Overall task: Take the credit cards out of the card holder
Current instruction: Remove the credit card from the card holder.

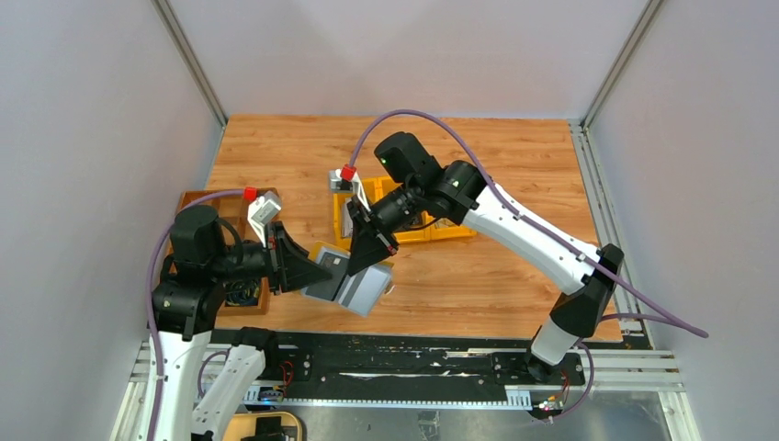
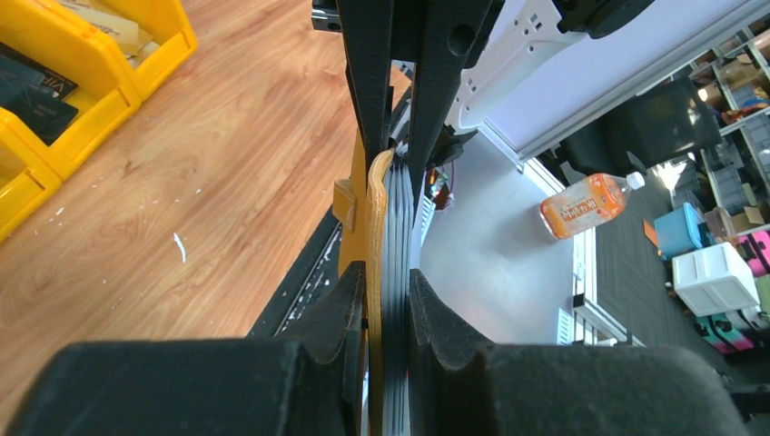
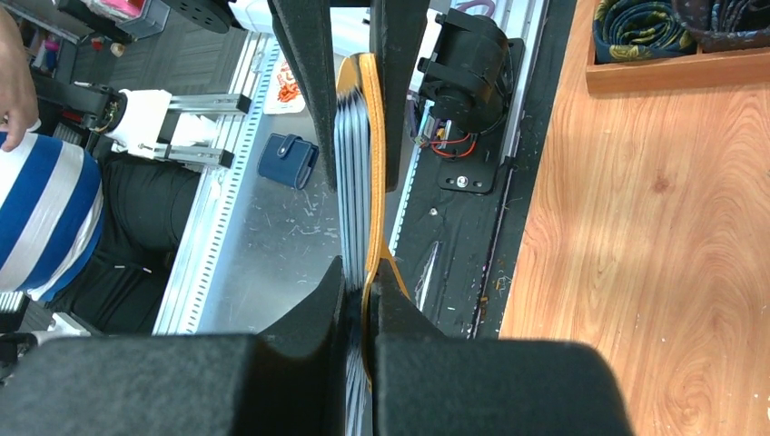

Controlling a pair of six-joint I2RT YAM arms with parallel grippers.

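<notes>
Above the near strip of the worktop [image 1: 478, 294], just short of the black rail [image 1: 413, 354] that carries the arm bases, the card holder [image 1: 354, 285] hangs in the air between both arms. It lies open, with grey lining upward and a mustard corner showing at its left. The left hand [image 2: 386, 282] is clamped on one end of it and the right hand [image 3: 365, 282] is pinched tight on the other end. Each wrist view shows the yellow cover and a stack of thin grey layers edge-on between the black fingers. Whether those layers are cards or pocket lining cannot be told. The worktop is warm orange-brown wood grain with a few white flecks and scuffs. Plain pale grey walls [image 1: 92, 92] close it in on three sides, with aluminium posts [image 1: 188, 60] in the far corners. Yellow bins [image 1: 432, 228] sit near the middle, behind the right hand, and a brown tray [image 1: 197, 200] lies at the left edge under the left arm, holding dark patterned rolls of fabric. Beyond the near edge, a bottle [image 2: 586, 204] with an orange label stands on a grey metal surface, its print too small to read. A small dark blue pouch [image 3: 289, 159] rests on a metal surface. A person in a blue-and-white striped top [image 3: 36, 209] is at the side. A dark card in one bin bears pale letters that cannot be made out.
</notes>
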